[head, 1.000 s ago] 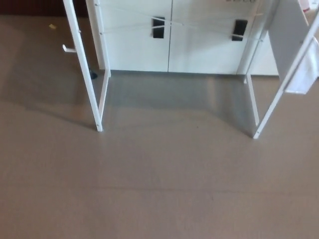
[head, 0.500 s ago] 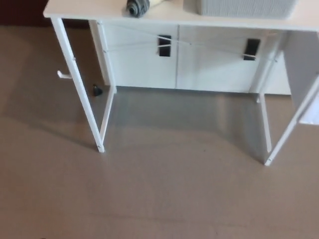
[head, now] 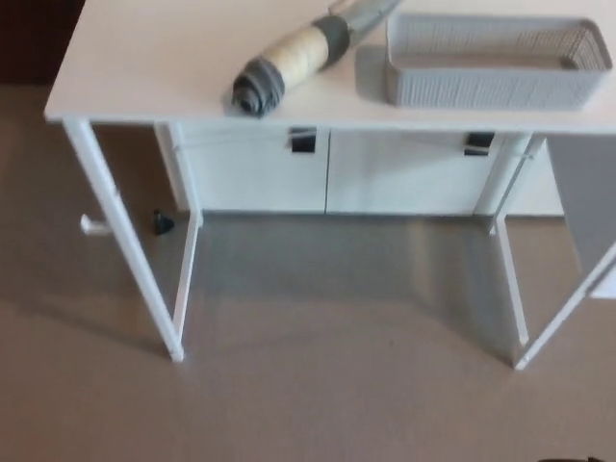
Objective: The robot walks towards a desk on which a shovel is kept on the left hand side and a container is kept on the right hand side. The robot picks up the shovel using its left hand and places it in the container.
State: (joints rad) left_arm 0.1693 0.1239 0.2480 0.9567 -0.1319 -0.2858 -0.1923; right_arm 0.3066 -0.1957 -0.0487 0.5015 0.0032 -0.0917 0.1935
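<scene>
Ahead, the shovel lay diagonally on the desk, handle nearest, just left of the container. Neither hand showed, so their state was unknowable.

Grey-and-tan shovel flat on desk, left of grey container.

White desk on thin legs, white cabinet behind (dark handle slots), grey-brown floor
</scene>
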